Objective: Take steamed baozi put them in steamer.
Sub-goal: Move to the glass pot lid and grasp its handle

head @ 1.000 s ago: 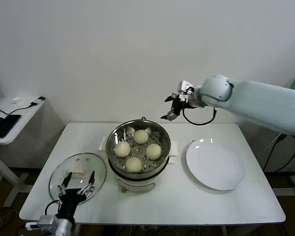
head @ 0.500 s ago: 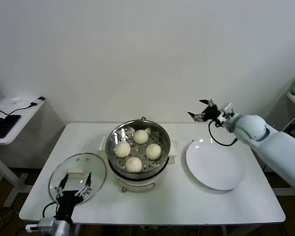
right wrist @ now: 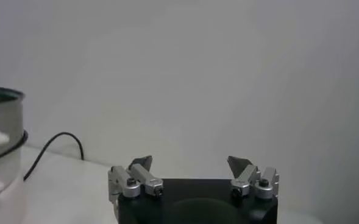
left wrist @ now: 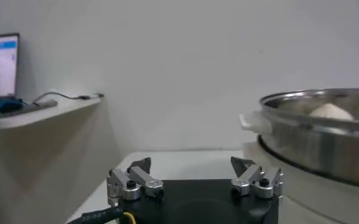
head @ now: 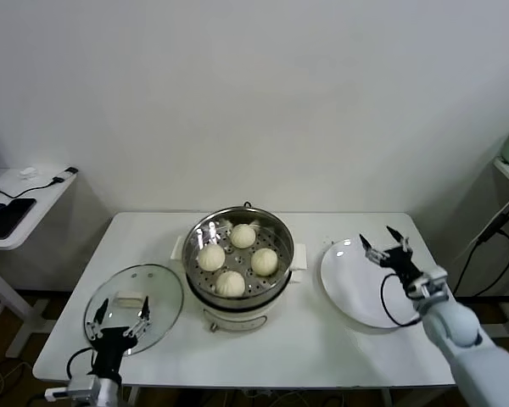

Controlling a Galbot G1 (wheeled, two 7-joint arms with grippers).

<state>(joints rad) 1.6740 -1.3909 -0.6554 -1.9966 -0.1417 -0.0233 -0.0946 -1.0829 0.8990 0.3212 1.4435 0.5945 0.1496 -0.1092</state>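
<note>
The steel steamer (head: pixel 239 227) stands mid-table on its cream-white base. Four pale baozi lie on its perforated tray: one at the back (head: pixel 243 236), one left (head: pixel 211 257), one right (head: pixel 265 261), one at the front (head: pixel 231 283). My right gripper (head: pixel 382 242) is open and empty, well above the white plate (head: pixel 356 292) to the steamer's right. My left gripper (head: pixel 119 311) is open and empty at the table's front left, over the glass lid (head: pixel 157 284). The left wrist view shows the steamer's rim (left wrist: pixel 325 103) with one baozi (left wrist: pixel 330 111) above it.
The side table (head: pixel 21 199) at far left holds a phone and cables. A black cable (right wrist: pixel 51 149) loops beside my right gripper. The wall stands close behind the table.
My right arm has swung from above the steamer's back rim to the right and down, to well above the plate. My left gripper has moved slightly to the left.
</note>
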